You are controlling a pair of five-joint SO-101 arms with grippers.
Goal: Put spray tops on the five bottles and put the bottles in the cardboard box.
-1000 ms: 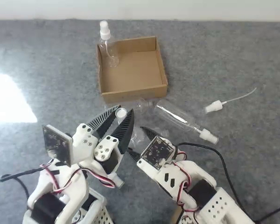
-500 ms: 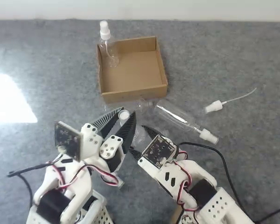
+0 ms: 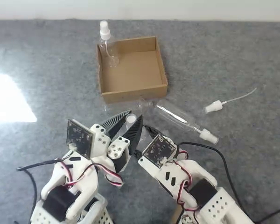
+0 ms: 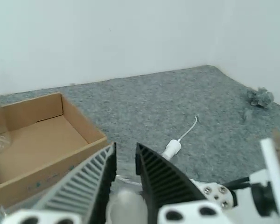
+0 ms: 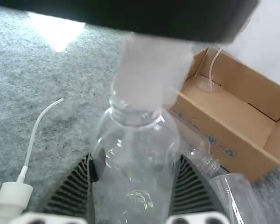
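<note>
Right wrist view: clear bottle (image 5: 135,154) is upright, clamped between the jaws of the right gripper (image 5: 135,164), one ribbed finger on each side. On its neck sits the white spray top (image 5: 151,77); can't tell if it's fully seated.

From above, the left gripper (image 4: 126,149) is closed on that white spray top, fingers (image 4: 161,179) nearly together with the cap between them.

High view: both grippers meet just in front of the cardboard box (image 3: 133,92), near its front wall and not touching it.

- A capped bottle (image 3: 107,46) stands upright in the box's back-left corner, as that view shows it.
- A bare bottle (image 5: 200,154) lies on its side between the clear bottle and the box front.
- A second capped bottle (image 3: 179,117) lies on its side to the right of the grippers, nozzle end pointing away from the box.
- A loose spray top (image 3: 213,107) with its dip tube lies further right, apart from the second capped bottle.
- That same spray top (image 5: 11,198) with its tube lies on the grey table (image 3: 233,60) beside the right gripper.
</note>
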